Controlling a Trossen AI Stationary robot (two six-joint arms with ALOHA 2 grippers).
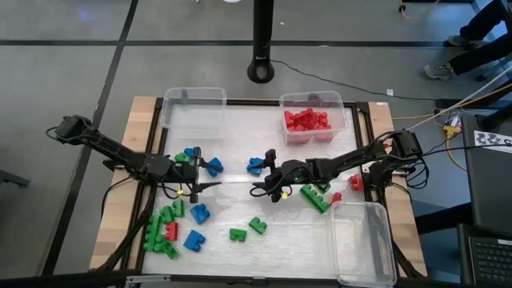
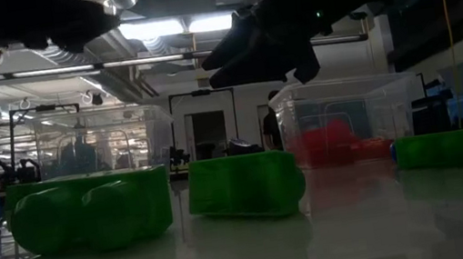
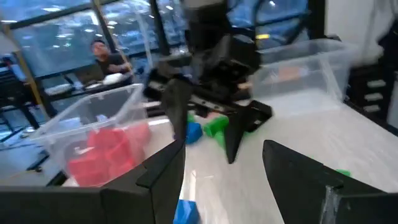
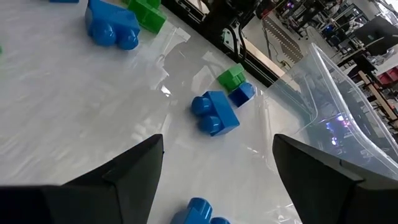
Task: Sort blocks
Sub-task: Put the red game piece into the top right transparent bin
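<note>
High view showed the left gripper (image 1: 210, 186) and the right gripper (image 1: 260, 189) facing each other over the middle of the white tabletop (image 1: 240, 212), tips apart with bare surface between them. Both stood with fingers spread and nothing between them; the left wrist view showed empty space between that arm's dark fingers (image 3: 165, 165), and the right wrist view likewise showed only table between its own fingers (image 4: 134, 165). Small studded plastic blocks lay loose around them: a blue block (image 1: 214, 166) just behind the left gripper's tip, a blue block (image 1: 256, 166) just behind the right gripper, a green pair (image 1: 247, 230) in front of the right gripper, and a mixed cluster of green, blue and red blocks (image 1: 170, 228) in front of the left gripper. Red blocks (image 1: 306, 121) were piled in a clear plastic bin (image 1: 340, 102) well behind the right gripper. Another clear plastic bin (image 1: 194, 100) sat behind the left gripper, and a third clear bin (image 1: 382, 240) lay beside the right arm.
</note>
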